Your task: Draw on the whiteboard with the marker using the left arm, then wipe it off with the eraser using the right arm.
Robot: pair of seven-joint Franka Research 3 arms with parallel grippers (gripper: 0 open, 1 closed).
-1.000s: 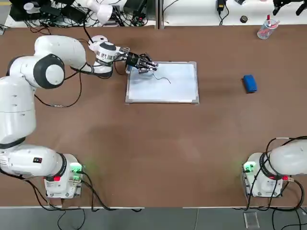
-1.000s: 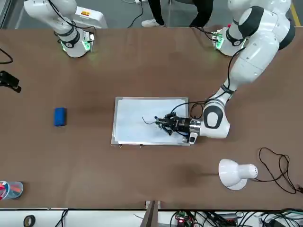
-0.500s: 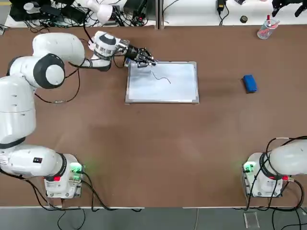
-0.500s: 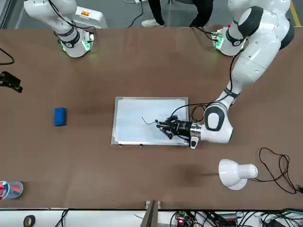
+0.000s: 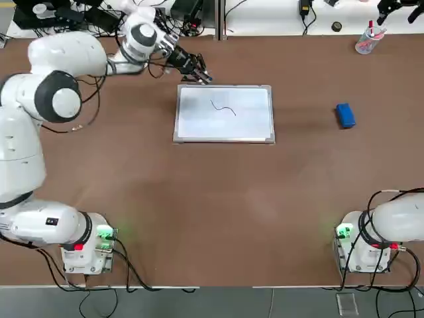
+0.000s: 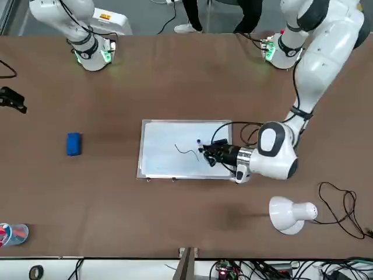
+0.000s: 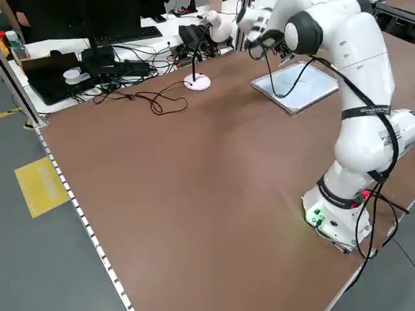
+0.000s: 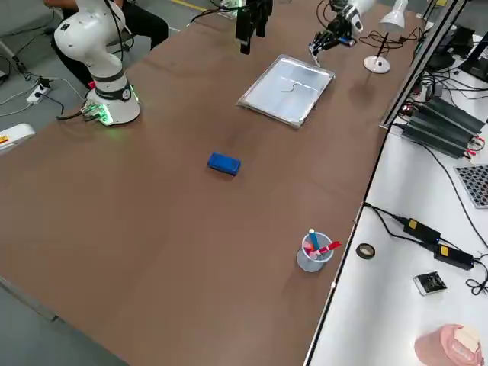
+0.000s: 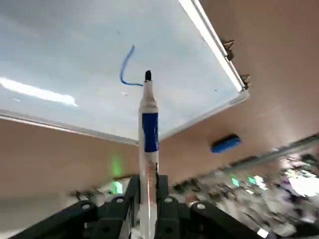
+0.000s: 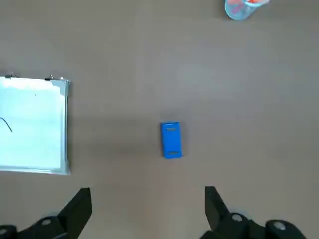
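Near the centre of the brown table [image 5: 218, 199] lay the whiteboard [image 5: 225, 126], flat, with a short dark squiggle [image 5: 224, 108] drawn on its upper half as seen from overhead. Off the board's 11 o'clock corner in that view, the left gripper [image 5: 201, 74] hung just outside the frame, its fingers clamped tight on the marker [image 9: 148, 144]. In the left wrist view the marker stood straight out between the fingers [image 9: 121, 206], its dark tip clear of the board surface and pointing toward the blue-looking stroke. From across the table the tip appeared to sit above the board rather than on it, though the height was hard to judge there.

At 3 o'clock from the whiteboard, well apart from it, the eraser [image 5: 344, 115] rested flat on the table. The right gripper [image 10: 148, 211] looked down from high above it with its jaws spread wide and nothing between them; the eraser lay untouched below. The right arm [image 5: 397, 222] reached out over the table from its green-lit base at the table's 5 o'clock corner.

A clear cup of pens [image 5: 368, 40] stood at the 1 o'clock edge, and a white desk lamp [image 6: 289, 213] stood beyond the board on the left arm's side.
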